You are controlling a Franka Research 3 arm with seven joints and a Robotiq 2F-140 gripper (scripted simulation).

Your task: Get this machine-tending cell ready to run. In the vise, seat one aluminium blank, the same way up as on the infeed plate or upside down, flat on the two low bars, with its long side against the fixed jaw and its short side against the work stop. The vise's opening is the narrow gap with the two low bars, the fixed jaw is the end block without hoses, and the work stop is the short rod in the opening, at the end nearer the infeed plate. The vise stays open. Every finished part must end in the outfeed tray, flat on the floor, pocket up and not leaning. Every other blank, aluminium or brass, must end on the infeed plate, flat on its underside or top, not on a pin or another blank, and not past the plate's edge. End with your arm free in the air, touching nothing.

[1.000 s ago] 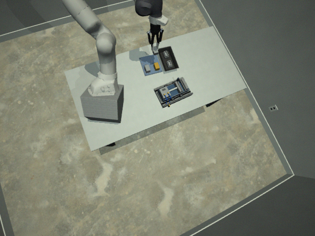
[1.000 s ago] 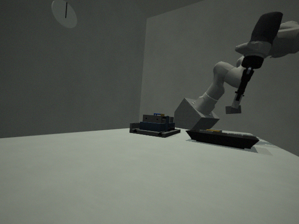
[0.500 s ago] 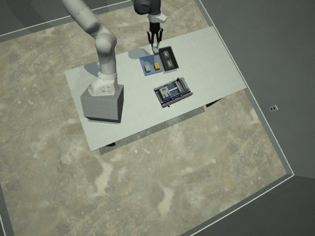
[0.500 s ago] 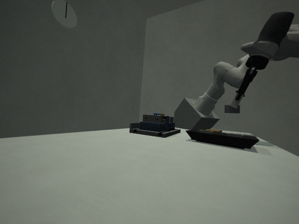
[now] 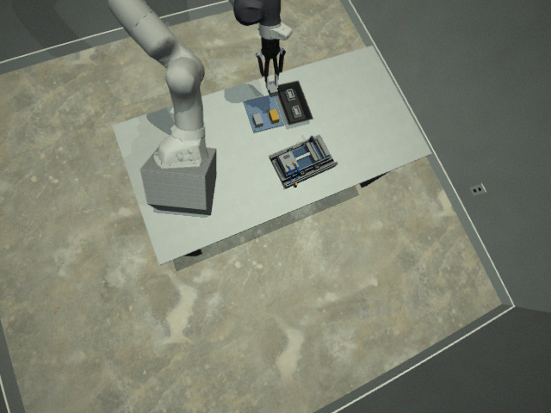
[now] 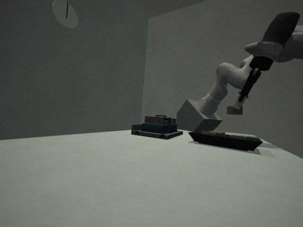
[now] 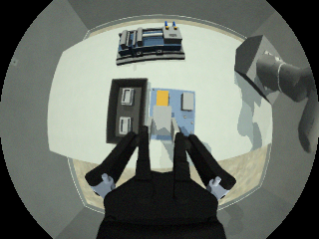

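Observation:
My gripper [image 5: 271,84] is shut on a grey aluminium blank [image 5: 272,88] and holds it in the air above the far edge of the blue infeed plate [image 5: 263,114]. The blank also shows in the exterior view [image 6: 234,110] and in the wrist view [image 7: 162,122]. On the plate lie another aluminium blank [image 5: 257,118] and a brass blank [image 5: 274,115]. The black outfeed tray [image 5: 294,107] beside the plate holds two finished parts [image 5: 292,94] [image 5: 296,110], pocket up. The vise [image 5: 302,160] stands nearer the table's front; its opening looks empty.
The arm's base block [image 5: 179,181] stands at the left of the white table. The vise's hoses [image 5: 291,173] stick out at its near end. In the exterior view the tray [image 6: 225,140] lies below the held blank and the vise [image 6: 156,127] to its left.

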